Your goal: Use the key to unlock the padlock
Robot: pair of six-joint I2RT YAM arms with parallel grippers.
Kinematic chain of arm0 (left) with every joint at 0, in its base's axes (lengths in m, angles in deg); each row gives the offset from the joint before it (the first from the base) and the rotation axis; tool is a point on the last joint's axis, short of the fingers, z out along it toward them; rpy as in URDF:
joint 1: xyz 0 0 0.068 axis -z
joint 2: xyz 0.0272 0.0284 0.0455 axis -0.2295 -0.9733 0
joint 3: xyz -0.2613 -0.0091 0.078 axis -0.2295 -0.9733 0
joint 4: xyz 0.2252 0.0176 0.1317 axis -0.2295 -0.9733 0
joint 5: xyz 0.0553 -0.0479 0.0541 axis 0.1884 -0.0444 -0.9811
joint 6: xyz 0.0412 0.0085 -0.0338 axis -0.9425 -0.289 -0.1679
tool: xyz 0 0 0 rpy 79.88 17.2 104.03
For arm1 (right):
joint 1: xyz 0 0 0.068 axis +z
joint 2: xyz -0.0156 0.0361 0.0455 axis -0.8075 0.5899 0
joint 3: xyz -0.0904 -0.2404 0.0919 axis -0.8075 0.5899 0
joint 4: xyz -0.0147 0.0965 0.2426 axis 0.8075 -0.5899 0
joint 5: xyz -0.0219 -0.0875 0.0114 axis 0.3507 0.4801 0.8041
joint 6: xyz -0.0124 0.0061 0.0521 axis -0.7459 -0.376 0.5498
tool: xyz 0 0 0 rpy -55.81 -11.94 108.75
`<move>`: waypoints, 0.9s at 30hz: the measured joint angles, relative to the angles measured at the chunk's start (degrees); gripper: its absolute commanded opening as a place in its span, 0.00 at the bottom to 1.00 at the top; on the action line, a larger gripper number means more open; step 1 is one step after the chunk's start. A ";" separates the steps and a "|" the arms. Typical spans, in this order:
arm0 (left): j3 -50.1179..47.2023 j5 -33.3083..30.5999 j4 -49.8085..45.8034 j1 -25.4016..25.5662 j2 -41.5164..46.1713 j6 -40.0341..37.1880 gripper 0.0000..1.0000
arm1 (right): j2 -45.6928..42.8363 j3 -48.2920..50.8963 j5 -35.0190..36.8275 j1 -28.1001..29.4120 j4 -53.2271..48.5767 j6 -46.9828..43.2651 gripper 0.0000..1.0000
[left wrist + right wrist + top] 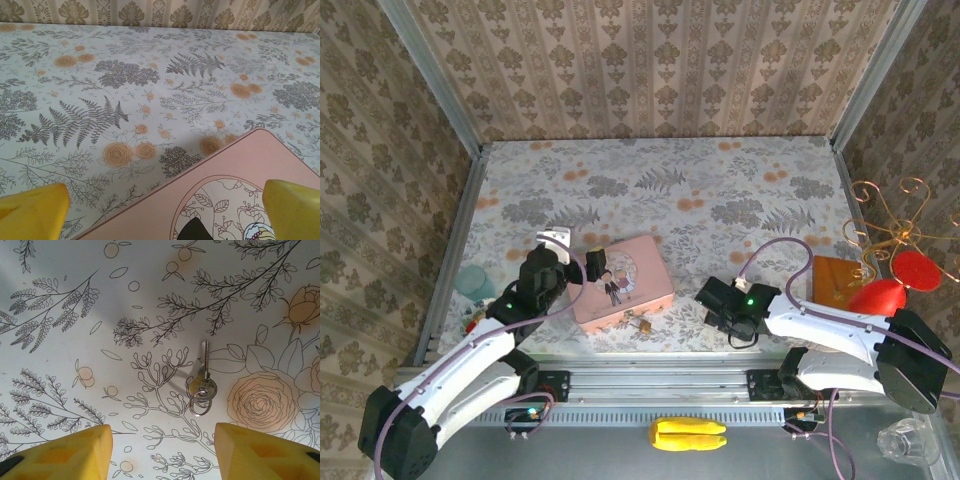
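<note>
The key [203, 383], thin and silvery with a round brass-toned head and a small ring, lies flat on the floral tablecloth. My right gripper [162, 452] hovers close above the cloth, open, its yellow fingertips just short of the key and apart from it; nothing is between them. The tiny brass padlock [641, 324] sits at the front edge of the pink tin [623, 280]. My left gripper [162, 215] stands wide open over the tin's [240, 190] left corner, holding nothing. From above, the left gripper [588, 265] is at the tin's left side and the right gripper [712, 298] to the tin's right.
A brown wooden block [835, 280], red shapes [898, 283] and a gold wire ornament [885, 215] crowd the right side. A teal cup [475, 282] stands at the left wall. Patterned walls close in the table on three sides.
</note>
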 measured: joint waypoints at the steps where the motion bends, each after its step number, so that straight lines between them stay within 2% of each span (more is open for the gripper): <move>1: 0.00 0.00 0.02 0.00 0.13 0.00 1.00 | 0.24 0.00 0.00 -0.02 0.11 0.00 0.56; 16: -0.35 0.00 0.07 0.00 0.79 0.00 1.00 | 3.10 2.47 -0.02 -3.19 0.57 -2.10 0.43; 27: -0.48 0.00 0.26 0.00 0.74 0.00 1.00 | 6.32 2.32 -0.02 -3.19 1.57 -4.76 0.22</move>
